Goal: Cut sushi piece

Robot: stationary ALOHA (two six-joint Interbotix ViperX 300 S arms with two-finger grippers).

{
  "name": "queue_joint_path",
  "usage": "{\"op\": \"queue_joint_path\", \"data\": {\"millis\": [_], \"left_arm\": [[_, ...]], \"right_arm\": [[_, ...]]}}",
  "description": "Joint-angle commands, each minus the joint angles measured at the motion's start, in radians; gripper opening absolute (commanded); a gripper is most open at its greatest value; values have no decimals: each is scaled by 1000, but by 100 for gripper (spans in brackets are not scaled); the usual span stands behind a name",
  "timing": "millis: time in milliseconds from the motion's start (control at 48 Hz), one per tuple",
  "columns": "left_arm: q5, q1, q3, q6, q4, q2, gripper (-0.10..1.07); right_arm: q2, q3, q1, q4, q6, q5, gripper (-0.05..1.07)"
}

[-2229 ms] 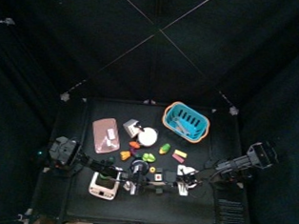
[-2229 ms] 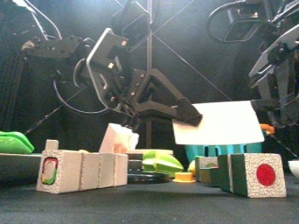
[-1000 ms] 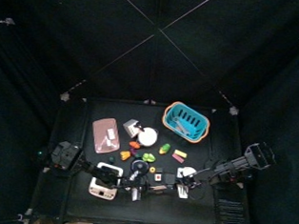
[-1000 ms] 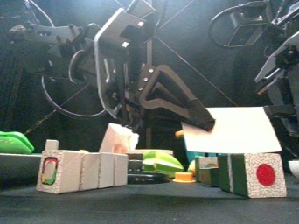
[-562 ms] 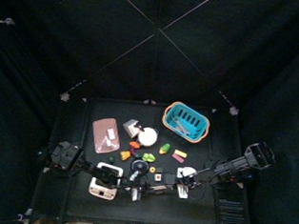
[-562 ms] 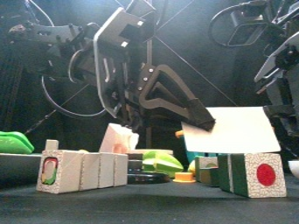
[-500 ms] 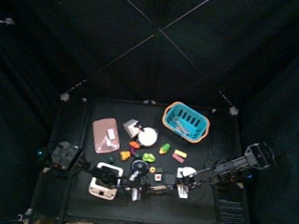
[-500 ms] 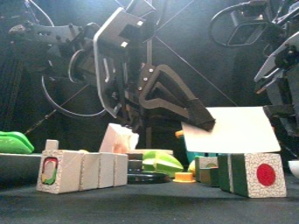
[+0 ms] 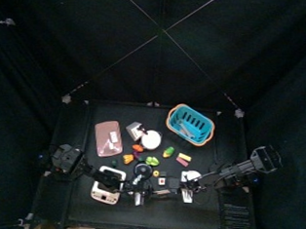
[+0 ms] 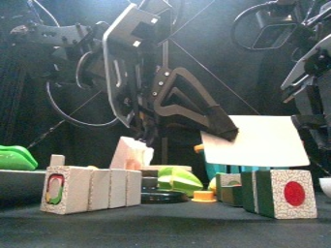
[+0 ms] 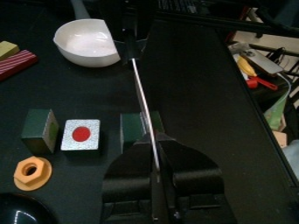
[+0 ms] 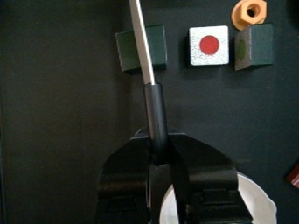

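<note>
**Containers.** A blue basket (image 9: 188, 122) stands at the far right of the table; its contents are too small to make out. A white bowl (image 11: 87, 41) sits well apart from the cutting spot, and only its white inside shows. A pink tray (image 9: 110, 138) lies at the far left.

**Arms.** The left arm (image 9: 68, 160) comes in low from the left and the right arm (image 9: 251, 163) reaches in from the right. They meet over the table's front half. The left gripper (image 11: 158, 166) is clenched on a knife (image 10: 253, 140), seen edge-on as a thin line between its jaws. The right gripper (image 12: 158, 144) grasps the same knife by its round black handle (image 12: 156, 105).

**Task item.** A green sushi piece (image 12: 140, 48) is the end one of a row of three near the front edge. Next to it is a white piece with a red dot (image 12: 211, 45), then another green piece (image 12: 254, 45), with an orange ring (image 12: 247, 10) just beyond. The knife's long axis runs square across the row and passes over the middle of the end piece. From the front, the white blade hangs broadside just above the pieces; whether it touches them cannot be told.
</note>
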Motion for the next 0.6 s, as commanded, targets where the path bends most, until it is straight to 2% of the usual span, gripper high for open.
{"op": "queue_joint_path", "data": {"millis": [0, 583], "left_arm": [[-17, 3, -25, 3, 12, -43, 38], [-12, 3, -15, 0, 12, -20, 38]], "right_arm": [[-26, -29, -8, -6, 6, -18, 43], [-9, -21, -12, -3, 6, -20, 43]]}}
